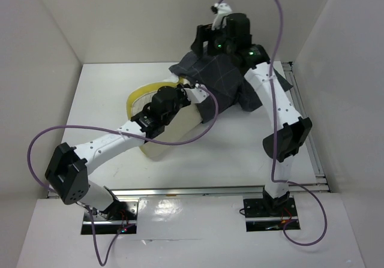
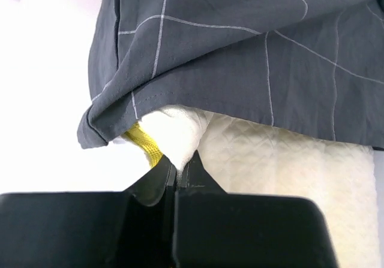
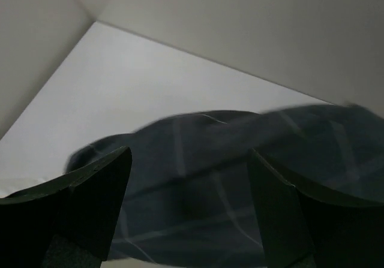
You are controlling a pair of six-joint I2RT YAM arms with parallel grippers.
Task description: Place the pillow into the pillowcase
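Observation:
The cream-yellow pillow lies mid-table, its far end tucked under the dark grid-lined pillowcase. My left gripper is shut on a corner of the pillow, right beside its yellow band. The pillowcase hem drapes just over that corner. My right gripper hangs at the back over the far end of the pillowcase. In the right wrist view that gripper is open, with nothing between its fingers and the blurred pillowcase below.
White walls close in the table on the left, back and right. A metal rail runs along the right edge. Purple cables loop above both arms.

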